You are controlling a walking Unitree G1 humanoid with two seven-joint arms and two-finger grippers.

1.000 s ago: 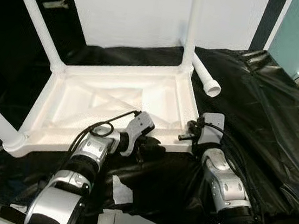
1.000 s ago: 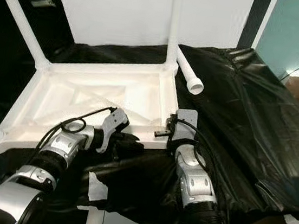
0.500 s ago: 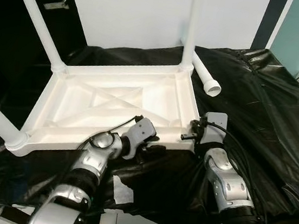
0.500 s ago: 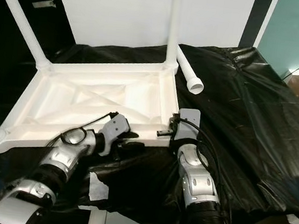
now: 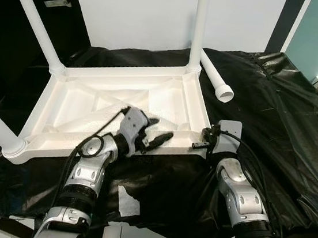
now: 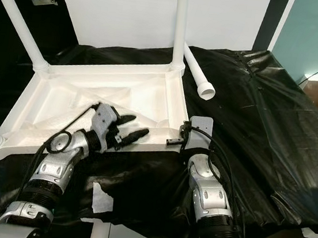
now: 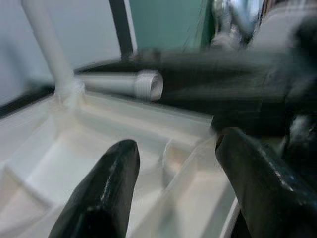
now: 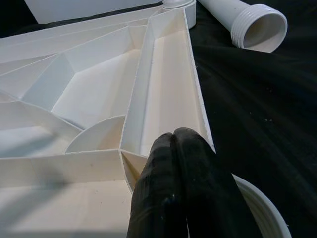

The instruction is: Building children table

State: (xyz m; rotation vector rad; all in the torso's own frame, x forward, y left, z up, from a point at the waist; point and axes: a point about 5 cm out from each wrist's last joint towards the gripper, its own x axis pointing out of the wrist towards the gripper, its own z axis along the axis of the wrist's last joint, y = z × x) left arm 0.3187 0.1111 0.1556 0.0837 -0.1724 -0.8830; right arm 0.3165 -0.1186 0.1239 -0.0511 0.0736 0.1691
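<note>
Over upturned tabletop (image 5: 96, 108) near rim, left gripper (image 5: 153, 131) had risen, fingers apart; right gripper (image 8: 176, 163) pinched together at empty corner socket; loose leg (image 5: 216, 79) unfitted beside tabletop.

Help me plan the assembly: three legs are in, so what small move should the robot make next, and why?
Probably reach the open left hand toward the loose leg on the black sheet. The upturned tabletop has an empty socket at its near right corner, where the shut right hand rests.
</note>
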